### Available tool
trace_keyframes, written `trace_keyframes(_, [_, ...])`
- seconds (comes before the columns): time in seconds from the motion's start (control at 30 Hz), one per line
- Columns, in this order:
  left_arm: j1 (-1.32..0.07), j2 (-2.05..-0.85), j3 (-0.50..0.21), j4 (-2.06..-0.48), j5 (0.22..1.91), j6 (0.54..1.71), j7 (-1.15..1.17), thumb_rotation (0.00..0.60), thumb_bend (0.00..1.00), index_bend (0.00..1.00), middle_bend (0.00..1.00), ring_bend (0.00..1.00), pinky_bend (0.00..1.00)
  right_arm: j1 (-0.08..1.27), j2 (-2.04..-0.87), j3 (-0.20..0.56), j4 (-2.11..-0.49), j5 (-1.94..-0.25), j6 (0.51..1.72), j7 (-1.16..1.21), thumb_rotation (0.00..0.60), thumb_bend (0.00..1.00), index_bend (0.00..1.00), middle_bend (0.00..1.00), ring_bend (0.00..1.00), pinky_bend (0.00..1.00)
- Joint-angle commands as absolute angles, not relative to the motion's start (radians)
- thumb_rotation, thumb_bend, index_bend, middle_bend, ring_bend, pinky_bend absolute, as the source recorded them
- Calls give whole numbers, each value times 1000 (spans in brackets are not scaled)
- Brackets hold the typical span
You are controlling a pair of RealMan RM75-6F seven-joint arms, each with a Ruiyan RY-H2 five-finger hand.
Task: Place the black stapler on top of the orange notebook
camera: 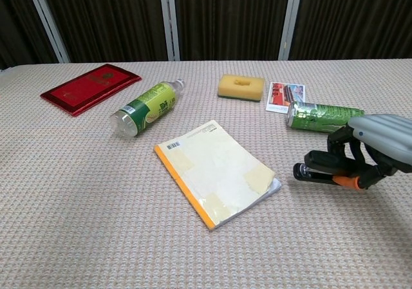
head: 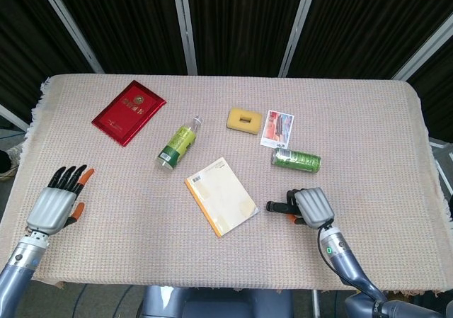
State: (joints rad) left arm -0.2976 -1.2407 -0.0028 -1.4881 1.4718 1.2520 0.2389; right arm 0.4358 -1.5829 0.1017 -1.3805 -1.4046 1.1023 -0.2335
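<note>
The orange-spined notebook (head: 221, 196) (camera: 218, 172) lies flat mid-table with a cream cover. My right hand (head: 309, 206) (camera: 371, 148) grips the black stapler (head: 277, 206) (camera: 319, 174), which sticks out leftward toward the notebook, a short gap from its right edge. In the chest view the stapler seems lifted slightly off the cloth. My left hand (head: 56, 201) hovers over the table's front left with fingers spread and nothing in it; the chest view does not show it.
A green can (head: 296, 160) (camera: 322, 116) lies just behind my right hand. A green bottle (head: 178, 143) (camera: 145, 106), yellow sponge (head: 244, 119) (camera: 241, 87), photo card (head: 277, 128) (camera: 284, 96) and red booklet (head: 129, 112) (camera: 90, 87) lie farther back.
</note>
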Motion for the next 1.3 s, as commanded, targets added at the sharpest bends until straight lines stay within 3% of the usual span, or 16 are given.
trace_keyframes(0.03, [-296, -1234, -2, -1493, 1477, 1256, 229, 600, 480, 0, 0, 0, 49, 426, -1549, 103, -1454, -1415, 1141, -293, 600, 316, 628, 587, 618, 699])
trace_keyframes(0.27, [-298, -1220, -3, -1501, 1476, 1251, 202, 600, 477, 0, 0, 0, 49, 433, -1500, 130, -1640, -1390, 1171, -440, 600, 315, 635, 587, 618, 699])
trace_keyframes(0.5, [-305, -1219, -3, -1498, 1469, 1232, 201, 600, 469, 0, 0, 0, 50, 480, -1548, 153, -1744, -1315, 1140, -613, 600, 317, 635, 587, 618, 699])
trace_keyframes(0.93, [-303, -1228, -14, -1491, 1429, 1225, 236, 600, 448, 0, 0, 0, 51, 579, -1736, 180, -1694, -1196, 1103, -780, 600, 316, 634, 587, 618, 699])
trace_keyframes(1.3, [-304, -1217, -19, -1484, 1418, 1214, 204, 600, 448, 0, 0, 0, 51, 651, -1804, 230, -1615, -1108, 1051, -778, 600, 317, 634, 587, 618, 699])
